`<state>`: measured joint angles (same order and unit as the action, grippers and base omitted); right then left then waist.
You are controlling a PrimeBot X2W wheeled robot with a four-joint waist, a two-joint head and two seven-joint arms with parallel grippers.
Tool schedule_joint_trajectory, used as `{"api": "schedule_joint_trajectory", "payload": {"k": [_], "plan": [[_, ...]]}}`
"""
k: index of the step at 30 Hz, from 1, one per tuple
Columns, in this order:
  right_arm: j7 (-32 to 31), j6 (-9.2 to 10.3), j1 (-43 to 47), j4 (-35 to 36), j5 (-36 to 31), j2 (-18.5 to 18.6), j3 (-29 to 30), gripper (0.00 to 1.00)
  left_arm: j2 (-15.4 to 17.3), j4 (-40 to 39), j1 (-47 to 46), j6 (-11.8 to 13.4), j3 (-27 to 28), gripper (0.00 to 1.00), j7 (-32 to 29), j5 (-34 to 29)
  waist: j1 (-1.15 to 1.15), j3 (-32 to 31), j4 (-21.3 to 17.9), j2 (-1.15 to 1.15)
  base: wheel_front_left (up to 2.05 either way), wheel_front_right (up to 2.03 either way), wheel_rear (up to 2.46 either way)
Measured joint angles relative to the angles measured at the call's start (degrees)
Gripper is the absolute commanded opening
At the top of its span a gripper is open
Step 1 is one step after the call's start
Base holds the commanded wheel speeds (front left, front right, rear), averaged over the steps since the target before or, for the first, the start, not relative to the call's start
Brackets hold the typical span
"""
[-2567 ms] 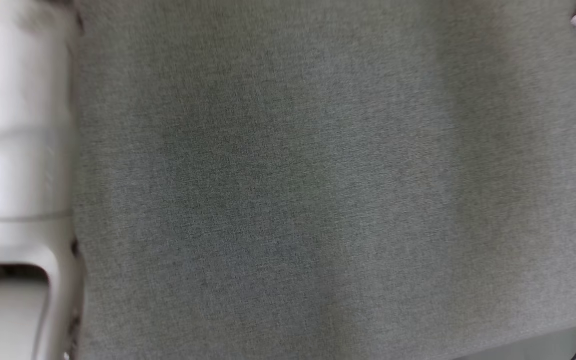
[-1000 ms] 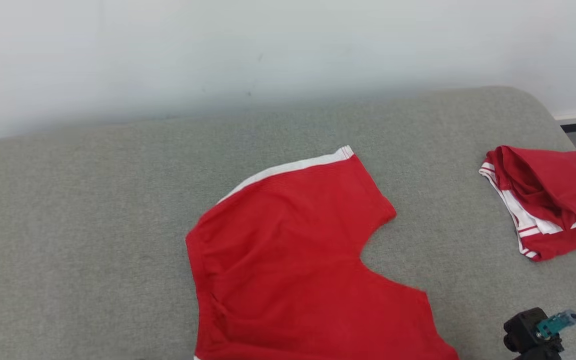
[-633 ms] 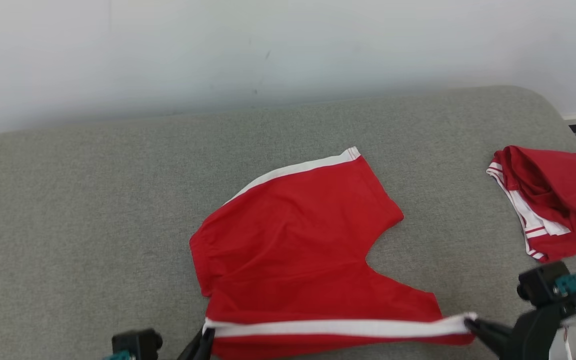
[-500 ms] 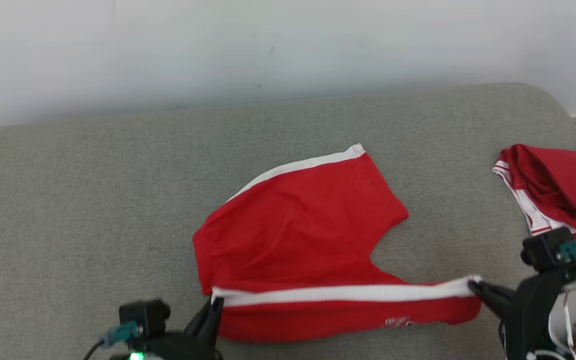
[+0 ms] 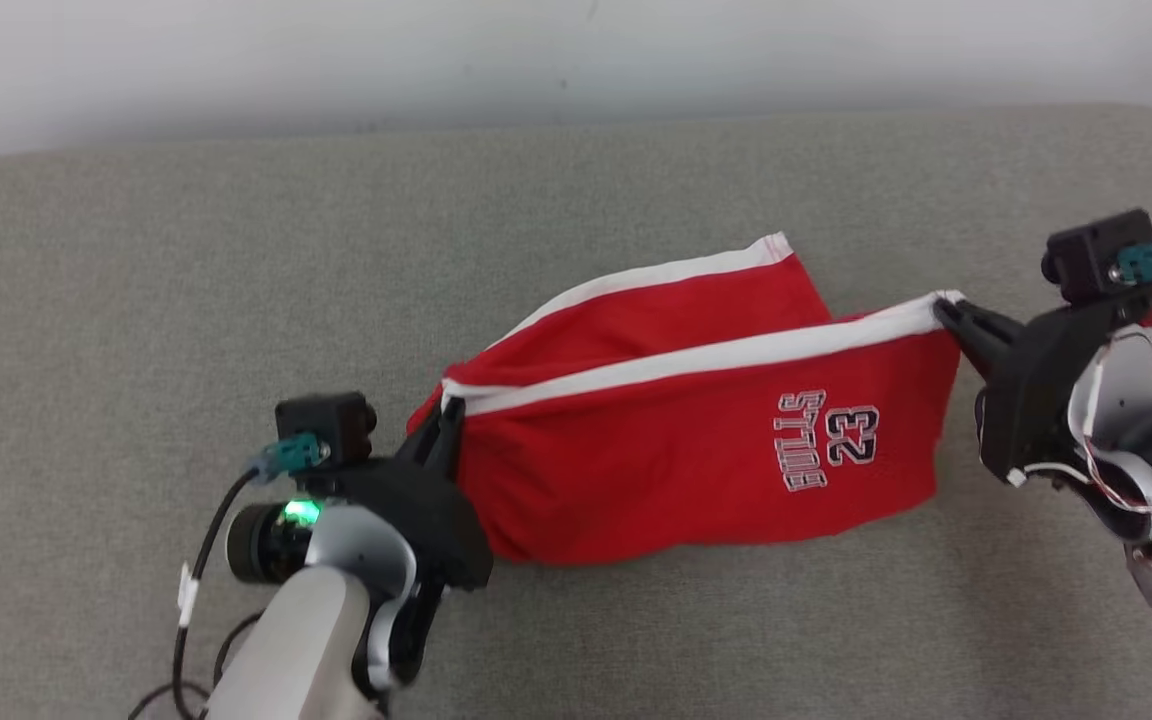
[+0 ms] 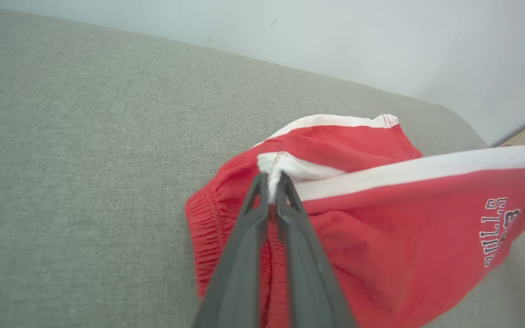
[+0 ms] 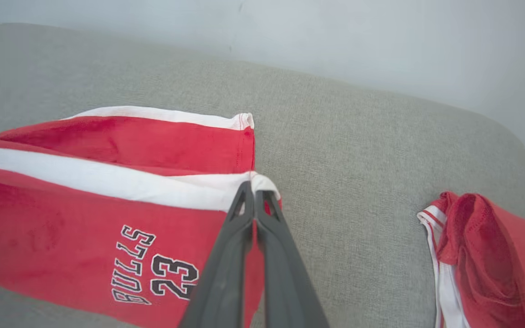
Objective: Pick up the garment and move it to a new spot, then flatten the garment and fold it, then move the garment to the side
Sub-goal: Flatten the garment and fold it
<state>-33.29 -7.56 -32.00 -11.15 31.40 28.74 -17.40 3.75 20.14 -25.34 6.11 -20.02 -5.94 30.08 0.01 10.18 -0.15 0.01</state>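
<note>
Left claw (image 5: 446, 418) and right claw (image 5: 942, 306) are each pressed together on the white-trimmed hem of the red shorts (image 5: 696, 450), one at either end. The garment hangs between them, with its far leg lying on the grey bench (image 5: 136, 300). You look to be mid-fold. Carry the hem across with both arms level, taut but not stretched, and lay it edge on edge before letting go. Steer clear of the other red garment (image 7: 486, 255) at your right.
</note>
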Motion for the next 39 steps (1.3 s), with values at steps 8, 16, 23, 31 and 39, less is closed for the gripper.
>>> {"api": "schedule_joint_trajectory", "payload": {"k": [8, 16, 23, 31, 39], "plan": [[10.49, 0.00, -12.74, -14.35, -0.35, -1.99, -6.08, 0.00, -0.79, 9.23, -10.03, 3.50, -1.67, 0.00, 3.93, 0.65, 0.00, 4.65, 2.01, 0.01, 0.00, 0.00, 0.00], [16.52, 0.00, -19.81, -24.42, -0.78, -4.35, -10.26, 0.00, -0.92, 14.40, -14.86, 5.47, -3.92, 0.00, 6.47, 2.27, 0.00, 6.84, 3.48, 0.00, 0.00, 0.00, 0.00], [21.32, 0.00, -23.02, -32.53, 0.23, -6.75, -11.48, 0.16, -0.97, 17.59, -17.19, 5.98, -5.90, 1.00, 8.20, 5.83, 0.00, 7.07, 4.02, 0.01, 0.00, 0.00, 0.00], [30.03, 0.00, -24.21, -34.50, 7.60, -9.47, -10.78, 1.00, -0.70, 20.84, -18.73, 6.99, -6.27, 1.00, 16.58, 5.56, -0.01, 5.88, 4.22, 0.00, 0.00, 0.00, 0.00], [31.54, 0.00, -19.54, -34.57, 14.32, -6.69, -12.06, 1.00, 2.88, 13.85, -11.53, 5.76, -1.20, 1.00, 20.82, 1.44, -0.02, 2.75, 3.95, 0.00, 0.00, 0.00, 0.00]]}}
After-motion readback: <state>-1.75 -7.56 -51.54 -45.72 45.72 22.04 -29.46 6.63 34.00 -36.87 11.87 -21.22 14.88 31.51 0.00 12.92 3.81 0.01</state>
